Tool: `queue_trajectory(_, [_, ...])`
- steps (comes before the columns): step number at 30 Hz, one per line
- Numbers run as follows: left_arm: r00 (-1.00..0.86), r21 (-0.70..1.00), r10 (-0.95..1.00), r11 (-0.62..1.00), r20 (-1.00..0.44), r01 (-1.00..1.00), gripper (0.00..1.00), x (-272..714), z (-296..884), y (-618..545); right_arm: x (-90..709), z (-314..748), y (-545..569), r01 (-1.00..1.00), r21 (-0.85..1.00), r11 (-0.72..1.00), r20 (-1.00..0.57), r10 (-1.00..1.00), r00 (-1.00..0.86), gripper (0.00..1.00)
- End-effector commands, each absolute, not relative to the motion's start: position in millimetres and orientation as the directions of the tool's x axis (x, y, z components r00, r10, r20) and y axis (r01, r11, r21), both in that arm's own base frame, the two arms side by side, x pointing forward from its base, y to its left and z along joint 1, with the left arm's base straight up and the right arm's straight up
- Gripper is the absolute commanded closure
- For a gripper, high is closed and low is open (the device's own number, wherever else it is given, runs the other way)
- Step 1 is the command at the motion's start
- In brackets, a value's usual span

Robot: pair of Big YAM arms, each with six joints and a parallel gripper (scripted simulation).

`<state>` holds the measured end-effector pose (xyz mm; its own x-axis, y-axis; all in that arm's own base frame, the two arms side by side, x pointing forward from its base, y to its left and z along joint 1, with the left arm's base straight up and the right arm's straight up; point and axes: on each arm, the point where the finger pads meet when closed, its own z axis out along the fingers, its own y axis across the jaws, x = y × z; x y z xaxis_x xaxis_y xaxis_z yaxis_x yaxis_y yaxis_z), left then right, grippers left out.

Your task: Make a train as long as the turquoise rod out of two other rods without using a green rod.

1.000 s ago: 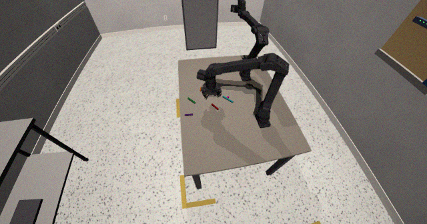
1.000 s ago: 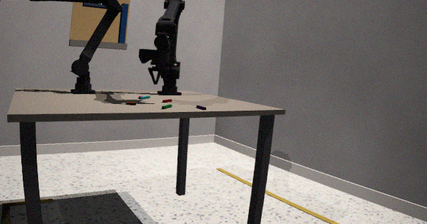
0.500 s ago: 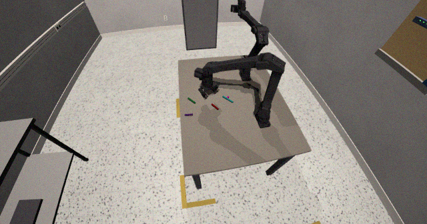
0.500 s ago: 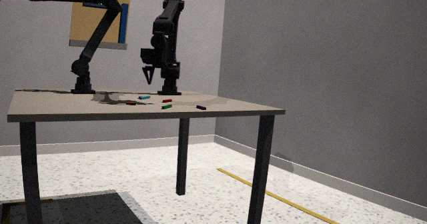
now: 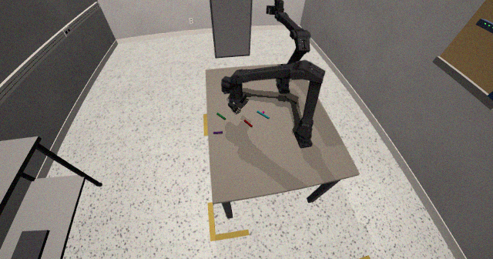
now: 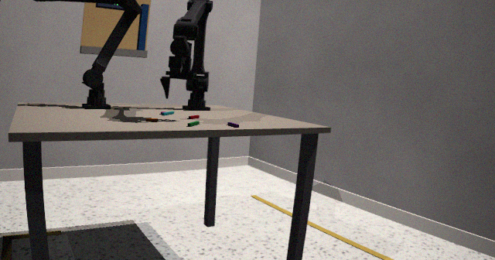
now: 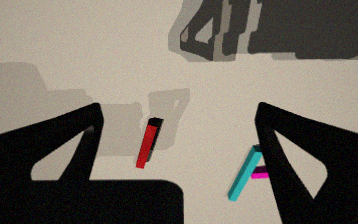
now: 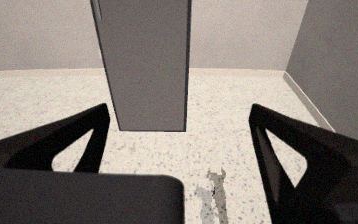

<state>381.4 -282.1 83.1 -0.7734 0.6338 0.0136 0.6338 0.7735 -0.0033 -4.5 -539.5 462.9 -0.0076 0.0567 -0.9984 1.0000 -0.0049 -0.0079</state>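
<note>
A turquoise rod (image 5: 263, 115) (image 6: 168, 113) (image 7: 244, 175) lies flat, with a magenta rod (image 5: 263, 112) (image 7: 260, 175) close beside its long side. A red rod (image 5: 248, 123) (image 6: 193, 117) (image 7: 146, 146) lies apart from them. A purple rod (image 5: 218, 132) (image 6: 233, 124) lies near the table edge. An orange rod (image 6: 151, 119) shows in the exterior view; the left arm hides it in the top view. My left gripper (image 5: 240, 107) (image 7: 179, 111) is open and empty above the table, near the red and turquoise rods. My right gripper (image 8: 179, 111) is open and empty, raised far from the rods.
A green rod (image 5: 221, 116) (image 6: 193, 124) lies between the purple rod and the left gripper in the top view. The left arm reaches across the table (image 5: 262, 174) (image 6: 77, 130). The right arm points out beyond the table, toward a grey cabinet (image 5: 232, 20) (image 8: 147, 65).
</note>
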Motion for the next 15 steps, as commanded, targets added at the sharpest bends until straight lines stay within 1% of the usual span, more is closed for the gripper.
queue_trajectory(1, [-0.866, -0.002, 0.497, 0.867, -0.043, 0.498, 0.0, 403.0, 105.7, -306.8, -1.3, 500.5, -544.9, 1.0, 0.0, -0.002, -1.0, 0.0, 0.0, 0.0])
queue_trajectory(13, [-0.984, -0.017, 0.173, 0.985, -0.039, 0.174, 0.0, 414.3, 104.5, -325.4, -1.3, 500.5, -544.9, 1.0, 0.0, -0.002, -1.0, 0.0, 0.0, 0.0])
queue_trajectory(15, [-0.984, -0.017, 0.173, 0.985, -0.039, 0.174, 0.0, 414.3, 104.5, -325.4, -1.3, 500.5, -544.9, 1.0, 0.0, -0.002, -1.0, 0.0, 0.0, 0.0])
